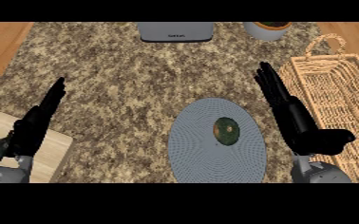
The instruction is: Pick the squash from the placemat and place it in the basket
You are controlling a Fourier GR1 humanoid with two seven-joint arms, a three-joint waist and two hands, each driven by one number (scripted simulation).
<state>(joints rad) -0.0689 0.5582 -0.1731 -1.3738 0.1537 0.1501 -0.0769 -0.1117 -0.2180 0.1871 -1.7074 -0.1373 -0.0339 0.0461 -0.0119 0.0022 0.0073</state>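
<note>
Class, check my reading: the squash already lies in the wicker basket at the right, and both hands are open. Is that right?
Not quite. The head view shows the squash on the round placemat, not in the basket. The left hand and right hand are indeed open.

Squash (226,131): small, oval, dark green with an orange-brown patch along its left edge. It lies on the placemat (203,156), slightly right of and above the mat's centre, untouched. Placemat: round, grey-blue, finely ribbed in concentric rings, flat on the counter. Basket (319,88): woven wicker, light tan, rectangular, with an arched handle at its far end; it stands just right of the placemat.
</note>
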